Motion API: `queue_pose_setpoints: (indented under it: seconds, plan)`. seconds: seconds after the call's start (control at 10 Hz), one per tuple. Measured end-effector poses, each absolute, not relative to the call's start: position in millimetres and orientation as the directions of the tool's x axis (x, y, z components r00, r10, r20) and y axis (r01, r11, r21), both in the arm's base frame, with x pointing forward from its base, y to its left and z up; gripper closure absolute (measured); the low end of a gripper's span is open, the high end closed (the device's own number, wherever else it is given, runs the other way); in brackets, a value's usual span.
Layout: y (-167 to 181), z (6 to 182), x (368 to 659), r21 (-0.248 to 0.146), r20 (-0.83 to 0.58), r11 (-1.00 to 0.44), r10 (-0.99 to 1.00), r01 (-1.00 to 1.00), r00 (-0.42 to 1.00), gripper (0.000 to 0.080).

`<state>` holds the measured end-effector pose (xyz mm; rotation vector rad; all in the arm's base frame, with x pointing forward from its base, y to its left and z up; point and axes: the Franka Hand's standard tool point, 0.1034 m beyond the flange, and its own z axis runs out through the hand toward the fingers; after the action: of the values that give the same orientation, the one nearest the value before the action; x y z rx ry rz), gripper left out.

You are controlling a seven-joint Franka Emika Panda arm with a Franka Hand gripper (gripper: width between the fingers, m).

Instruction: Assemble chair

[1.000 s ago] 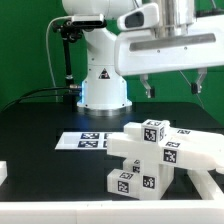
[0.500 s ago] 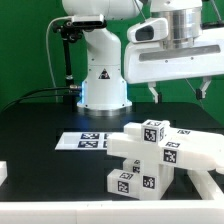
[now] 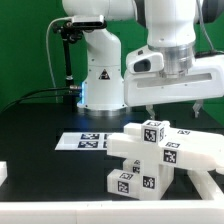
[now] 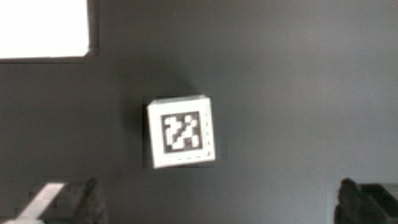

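Note:
The chair parts are chunky white tagged pieces stacked together (image 3: 160,155) at the front of the black table, on the exterior view's right. My gripper (image 3: 175,108) hangs open and empty above the table behind that stack, touching nothing. In the wrist view a small white tagged piece (image 4: 183,132) lies flat on the black table ahead of the open gripper (image 4: 217,205). The dark fingertips (image 4: 63,200) stand wide apart, with nothing between them. Part of another white piece (image 4: 39,28) shows in that view's corner.
The marker board (image 3: 85,140) lies flat on the table in front of the robot base (image 3: 103,85). A white piece (image 3: 3,172) pokes in at the exterior view's left edge. A green wall stands behind the table.
My gripper has come down toward the table behind the stack, still open. The chair parts have not moved.

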<state>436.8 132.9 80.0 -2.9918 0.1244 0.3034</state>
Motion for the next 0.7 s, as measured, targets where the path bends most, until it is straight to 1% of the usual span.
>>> queue_pose_setpoints:
  seconds: [0.4,0.6,0.7]
  plan:
    - [131.5,77.8,436.2,-0.120,-0.204,-0.988,-0.068,-0.094,0.977,0.0151]
    - [121.8,53.1,430.8,-0.089,-0.152,-0.993,-0.066,-0.080,0.986,0.0151]
    - [122.8,50.9,430.7,-0.085,-0.138,-0.993,-0.070,-0.083,0.988,0.0151]
